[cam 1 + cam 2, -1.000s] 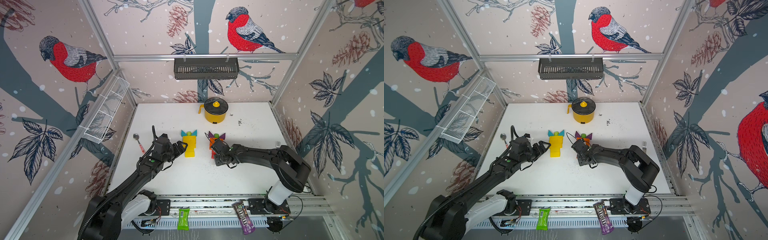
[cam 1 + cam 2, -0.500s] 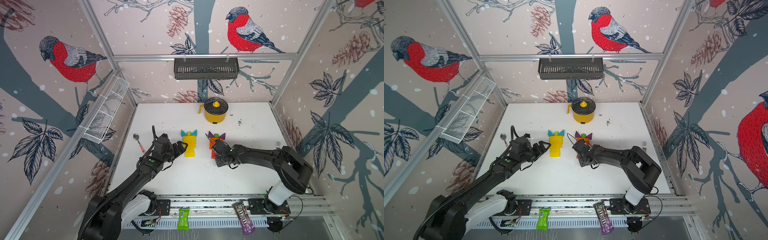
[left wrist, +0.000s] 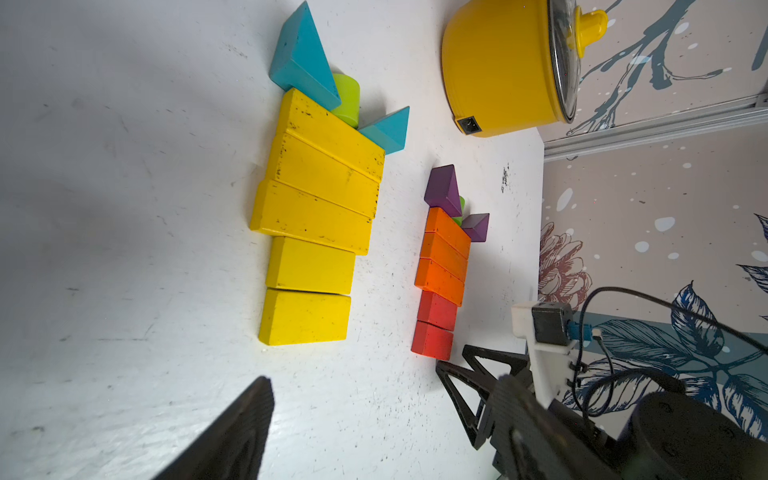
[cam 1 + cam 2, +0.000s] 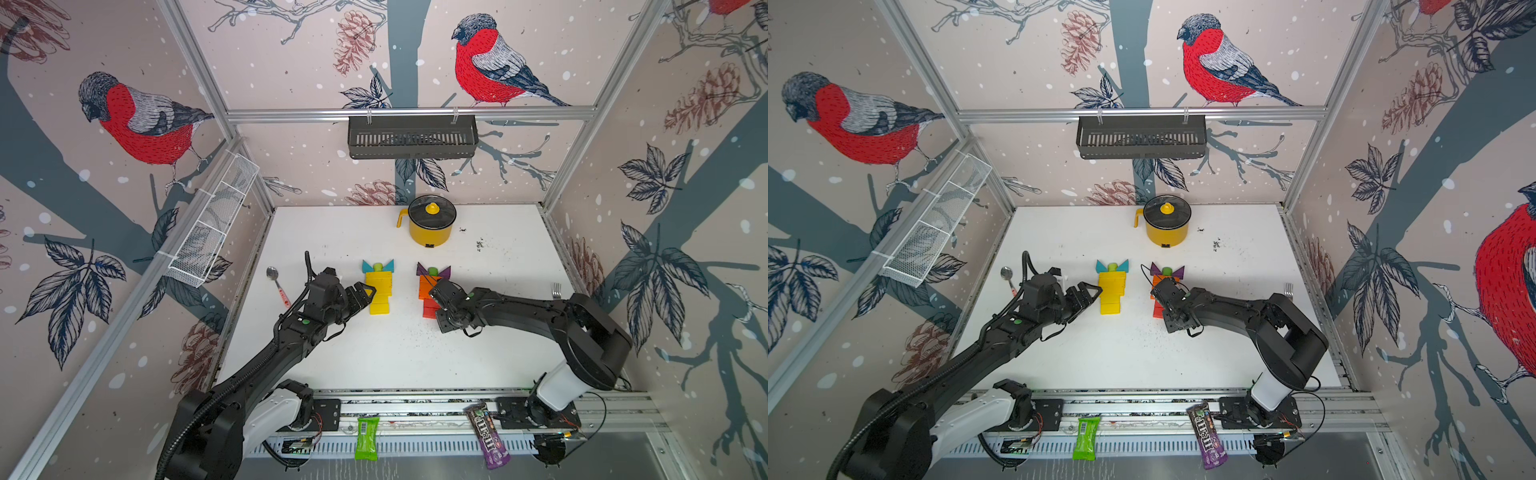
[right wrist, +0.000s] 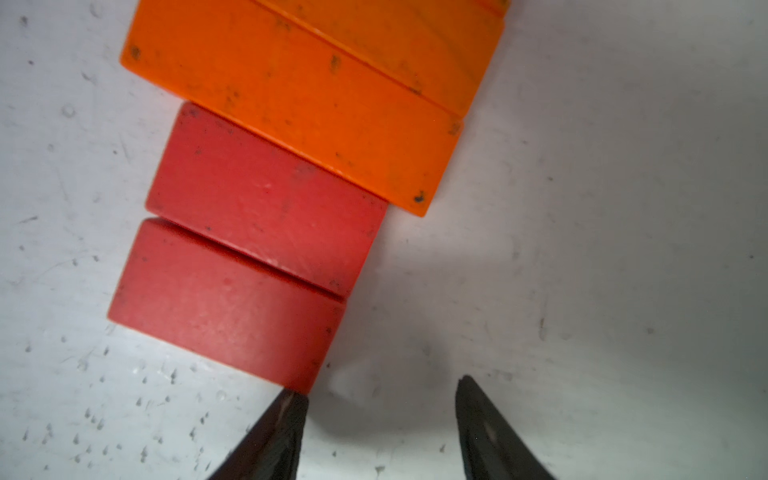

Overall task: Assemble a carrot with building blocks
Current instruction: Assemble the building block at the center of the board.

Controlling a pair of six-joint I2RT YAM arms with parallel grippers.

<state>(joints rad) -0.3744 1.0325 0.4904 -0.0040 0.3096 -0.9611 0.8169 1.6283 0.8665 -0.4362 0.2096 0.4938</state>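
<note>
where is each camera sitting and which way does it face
Top views: high at the front, looking down toward the back wall; left arm and right arm show.
Left wrist: on the left arm, looking over the yellow carrot toward the pot; both own fingers and the right gripper show.
Right wrist: on the right arm, low, facing the red blocks; both own fingertips show, apart.
Shared: all views show the red blocks.
</note>
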